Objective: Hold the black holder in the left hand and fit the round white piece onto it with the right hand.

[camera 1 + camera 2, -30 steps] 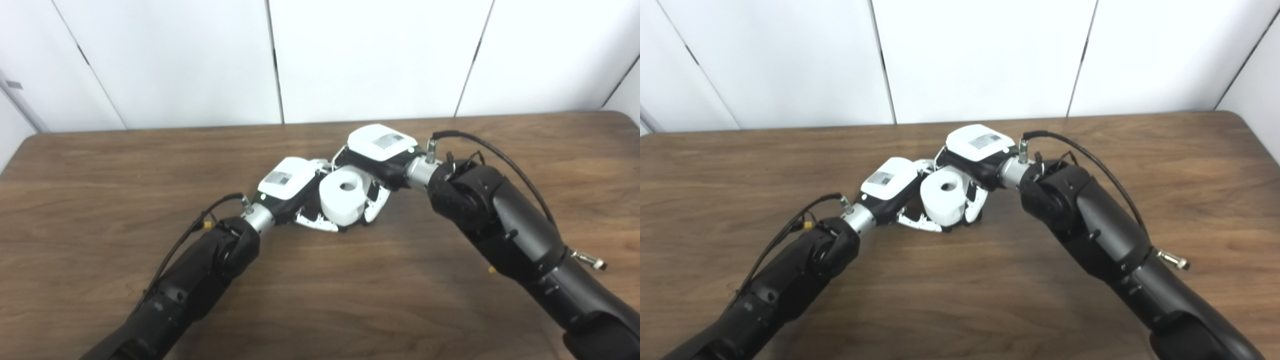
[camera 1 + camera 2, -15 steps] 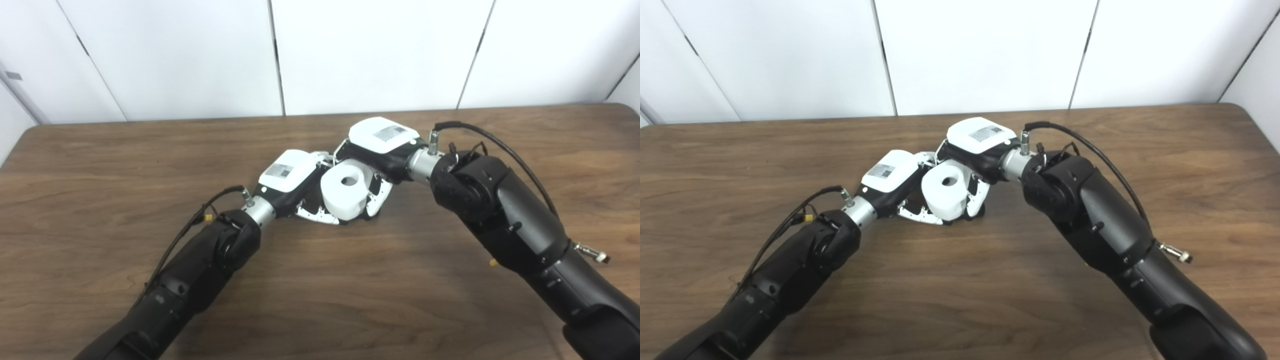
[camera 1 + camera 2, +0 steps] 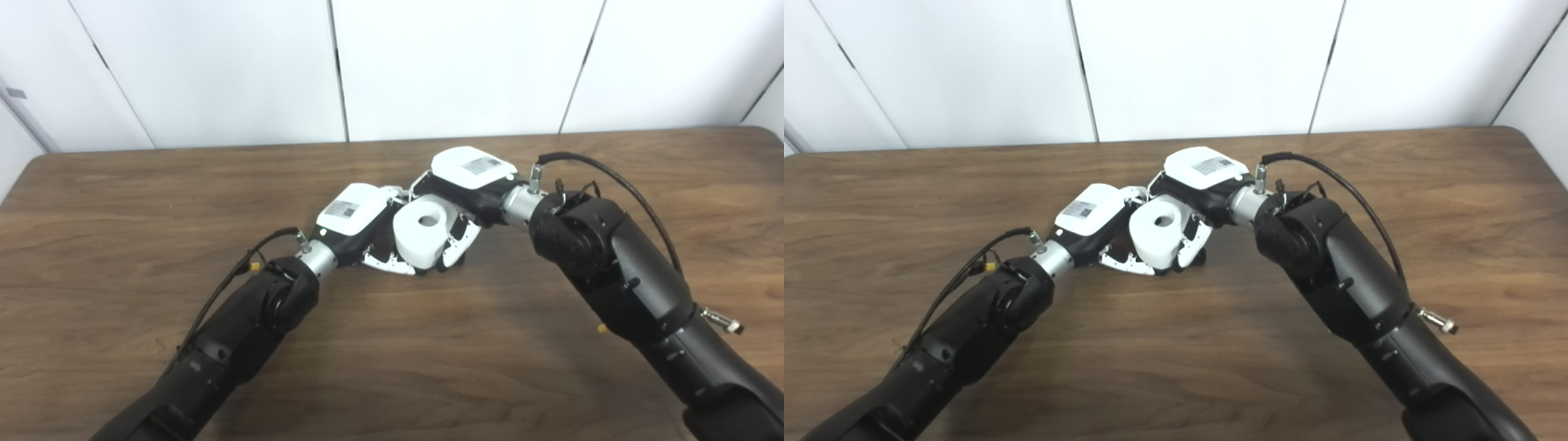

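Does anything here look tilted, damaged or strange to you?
Nothing looks damaged or spilled. The round white piece leans, its hole facing up and toward the camera, between the left hand and the right hand on the brown wooden table. The black holder is almost hidden beneath it.

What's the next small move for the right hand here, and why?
Probably press the round white piece a little further down. The right hand grips it low between both hands, near the table; the piece mostly hides the black holder, so seating is unconfirmed.
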### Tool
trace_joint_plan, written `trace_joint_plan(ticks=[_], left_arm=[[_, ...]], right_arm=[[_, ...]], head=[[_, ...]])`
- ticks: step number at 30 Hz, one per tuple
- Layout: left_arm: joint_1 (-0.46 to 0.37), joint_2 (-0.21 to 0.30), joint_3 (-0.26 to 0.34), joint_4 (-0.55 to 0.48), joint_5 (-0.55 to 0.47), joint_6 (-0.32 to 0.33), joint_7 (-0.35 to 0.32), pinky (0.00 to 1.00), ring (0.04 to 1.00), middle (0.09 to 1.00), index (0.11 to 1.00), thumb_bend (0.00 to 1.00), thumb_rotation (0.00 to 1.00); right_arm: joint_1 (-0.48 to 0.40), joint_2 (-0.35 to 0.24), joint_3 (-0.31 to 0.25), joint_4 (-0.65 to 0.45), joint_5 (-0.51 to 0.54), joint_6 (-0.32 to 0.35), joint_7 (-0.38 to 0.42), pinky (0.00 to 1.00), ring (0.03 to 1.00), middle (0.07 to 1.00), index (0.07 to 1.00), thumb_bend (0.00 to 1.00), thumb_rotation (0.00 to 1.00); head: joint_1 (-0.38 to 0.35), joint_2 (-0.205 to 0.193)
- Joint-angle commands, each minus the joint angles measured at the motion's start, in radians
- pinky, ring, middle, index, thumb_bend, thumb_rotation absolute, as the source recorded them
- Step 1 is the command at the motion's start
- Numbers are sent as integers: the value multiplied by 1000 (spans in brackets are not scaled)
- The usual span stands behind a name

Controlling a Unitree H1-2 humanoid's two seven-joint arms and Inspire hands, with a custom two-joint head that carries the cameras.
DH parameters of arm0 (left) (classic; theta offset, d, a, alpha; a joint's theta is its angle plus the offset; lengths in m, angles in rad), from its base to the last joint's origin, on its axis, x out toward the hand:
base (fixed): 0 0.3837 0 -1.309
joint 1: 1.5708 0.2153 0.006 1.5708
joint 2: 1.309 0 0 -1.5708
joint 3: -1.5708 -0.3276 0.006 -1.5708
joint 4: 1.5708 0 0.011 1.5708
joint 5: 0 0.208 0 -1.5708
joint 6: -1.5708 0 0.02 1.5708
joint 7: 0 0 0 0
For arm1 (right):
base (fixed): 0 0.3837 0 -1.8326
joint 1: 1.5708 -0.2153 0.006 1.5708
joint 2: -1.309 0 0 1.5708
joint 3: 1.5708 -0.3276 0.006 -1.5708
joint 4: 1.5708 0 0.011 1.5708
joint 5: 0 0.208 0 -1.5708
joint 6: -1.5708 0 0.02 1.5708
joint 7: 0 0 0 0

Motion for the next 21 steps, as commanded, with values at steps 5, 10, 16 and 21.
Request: trace_joint_plan(ticks=[5,10,16,21], left_arm=[[46,21,-36,48,27,41,-119,676,866,845,479,523,77],[46,23,-40,44,38,43,-116,673,861,842,479,524,76],[46,21,-37,47,33,42,-120,676,867,845,479,523,78],[44,18,-33,56,27,38,-116,679,865,843,479,524,76]], right_arm=[[-21,20,-15,-31,5,0,-20,683,753,798,913,816,197],[-21,22,-23,-33,5,6,-22,673,760,805,912,813,183],[-23,24,-31,-30,11,3,-27,676,767,799,916,804,169],[-24,30,-41,-28,17,6,-32,732,782,802,920,806,155]], head=[[0,-1],[0,1],[1,1],[-1,-1]])
